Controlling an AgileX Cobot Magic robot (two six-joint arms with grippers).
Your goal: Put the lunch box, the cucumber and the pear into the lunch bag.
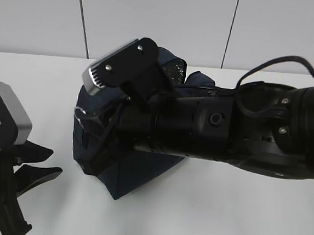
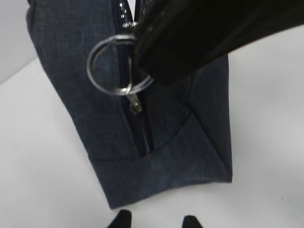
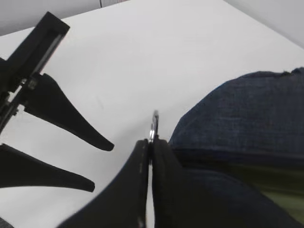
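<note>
Two claws (image 1: 43,162) (image 3: 151,142), one lunch bag (image 1: 135,176), one ring pull (image 2: 116,66).

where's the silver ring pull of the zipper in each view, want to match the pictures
Exterior view: the silver ring zipper pull is barely visible at the left end of the dark navy fabric lunch bag, mostly hidden by the right arm.
Left wrist view: upper centre, hanging on the zipper, the right tool's tip overlapping it.
Right wrist view: centre, edge-on, pinched in the right tool.
Shared landmark: the navy bag.
</note>
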